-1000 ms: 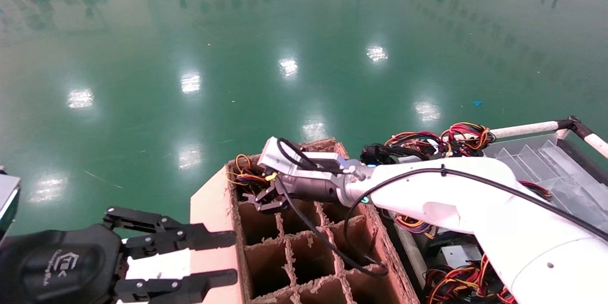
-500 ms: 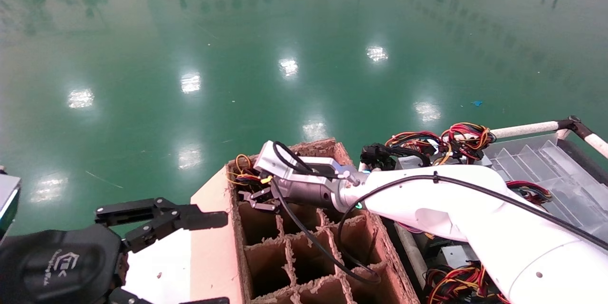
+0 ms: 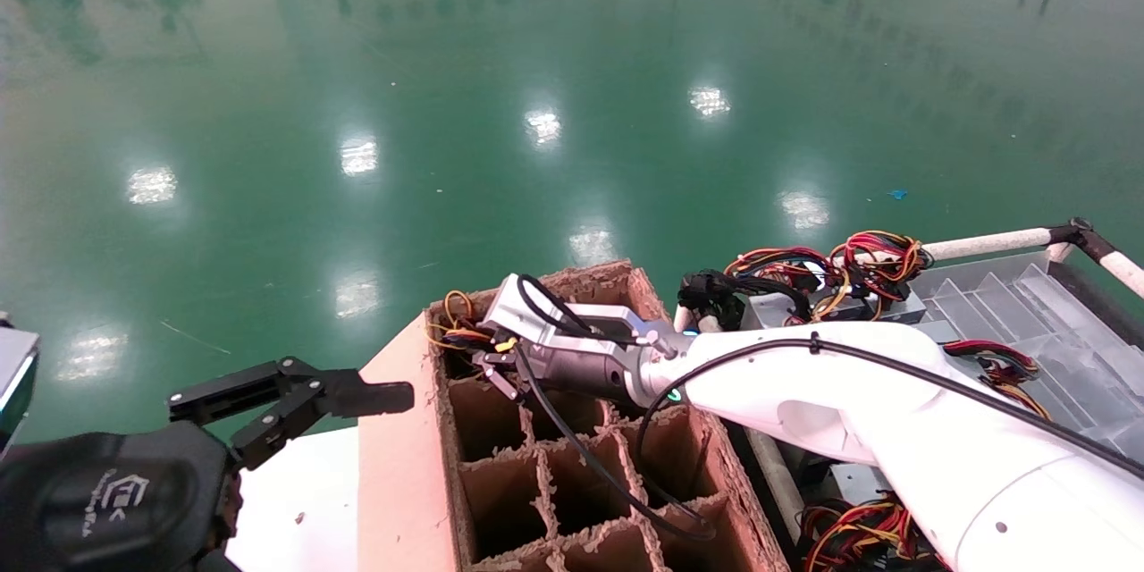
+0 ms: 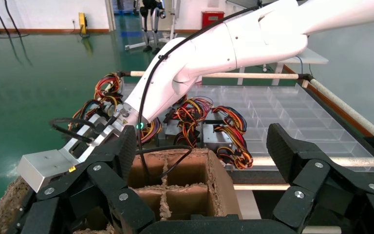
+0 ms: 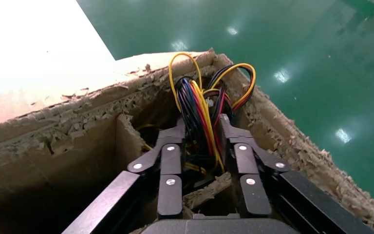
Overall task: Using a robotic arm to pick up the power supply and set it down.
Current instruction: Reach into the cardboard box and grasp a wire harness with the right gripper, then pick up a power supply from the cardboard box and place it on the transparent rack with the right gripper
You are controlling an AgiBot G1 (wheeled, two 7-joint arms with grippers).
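The robotic arm, my right one, reaches left over a cardboard grid box. Its gripper dips into the far left cell. In the right wrist view the two black fingers stand close together, closing on a bundle of yellow, red, black and orange wires that rises out of the cell. These are the power supply's wires; its grey body is hidden down in the cell. My left gripper hangs open and empty at the box's near left side.
More power supplies with wire bundles lie right of the box, beside a clear compartment tray framed by white rails. A cardboard flap and a white surface lie left of the box. Green floor lies beyond.
My right gripper has pushed further into the far left cell and its fingers have drawn together round the wires. My left gripper has opened wider, its lower finger dropping out of the head view.
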